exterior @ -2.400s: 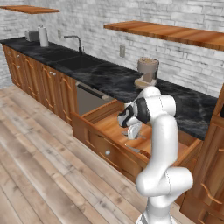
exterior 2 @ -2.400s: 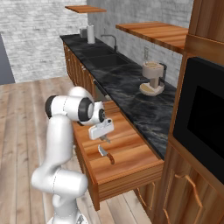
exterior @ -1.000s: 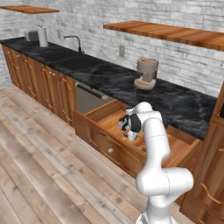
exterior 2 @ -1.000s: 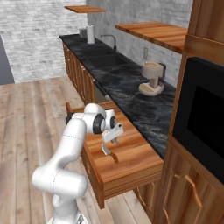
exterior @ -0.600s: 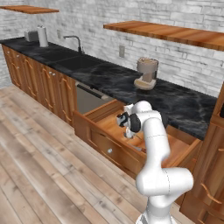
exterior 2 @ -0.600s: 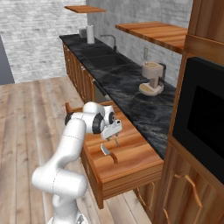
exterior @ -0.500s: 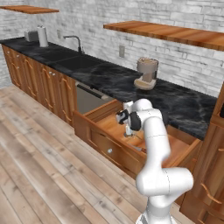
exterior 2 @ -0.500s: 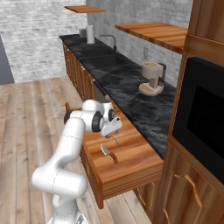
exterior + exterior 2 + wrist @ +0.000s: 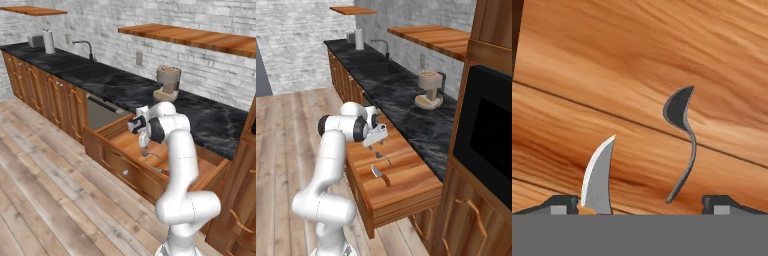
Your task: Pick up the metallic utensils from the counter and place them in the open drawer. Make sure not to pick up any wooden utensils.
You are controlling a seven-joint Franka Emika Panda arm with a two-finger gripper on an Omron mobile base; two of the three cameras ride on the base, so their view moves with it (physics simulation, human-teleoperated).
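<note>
Your gripper (image 9: 641,202) hangs over the open drawer (image 9: 406,172) with its jaws spread wide and nothing between them. The metal spoon (image 9: 680,135) lies free on the drawer's wooden floor just below, beside a knife (image 9: 598,175) with a grey blade.

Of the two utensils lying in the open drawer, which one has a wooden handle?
The knife, nearer the drawer's front; the spoon beside it is all metal.
</note>
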